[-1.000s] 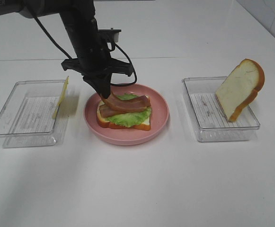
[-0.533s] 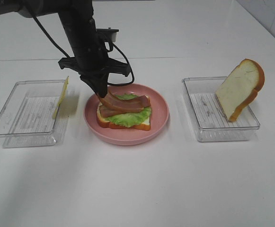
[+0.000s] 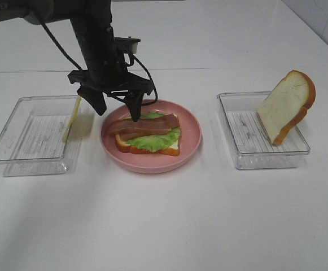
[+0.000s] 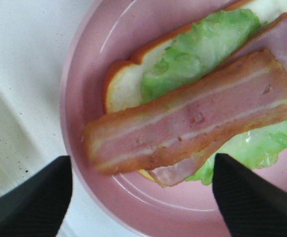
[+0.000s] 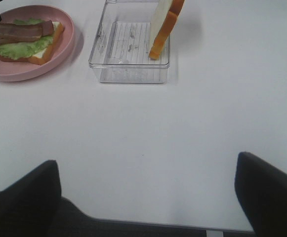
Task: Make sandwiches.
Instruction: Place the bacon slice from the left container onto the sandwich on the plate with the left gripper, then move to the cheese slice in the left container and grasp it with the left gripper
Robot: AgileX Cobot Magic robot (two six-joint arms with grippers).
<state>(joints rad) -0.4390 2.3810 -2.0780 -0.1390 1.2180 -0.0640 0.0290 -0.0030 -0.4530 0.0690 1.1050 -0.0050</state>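
The sandwich stack (image 3: pixel 148 138) sits on the pink plate (image 3: pixel 191 135): a bread slice (image 4: pixel 119 89), green lettuce (image 4: pixel 197 49) and two bacon strips (image 4: pixel 192 118) lying flat on top. My left gripper (image 3: pixel 117 107) is open just above the stack's left end, its fingers (image 4: pixel 29 202) on either side of the top strip without touching it. The yellow cheese square (image 3: pixel 73 116) leans in the left tray. The second bread slice (image 3: pixel 285 106) leans in the right tray. My right gripper (image 5: pixel 145 197) is open and empty over the table's near side.
A clear tray (image 3: pixel 28 141) stands left of the plate and another clear tray (image 3: pixel 248 144) stands right of it. In the right wrist view the plate (image 5: pixel 39 73) and the right tray (image 5: pixel 128 69) lie far ahead of the gripper.
My left gripper opened and let go of the top bacon strip. The strip's raised left end dropped, and it now lies flat on the stack.
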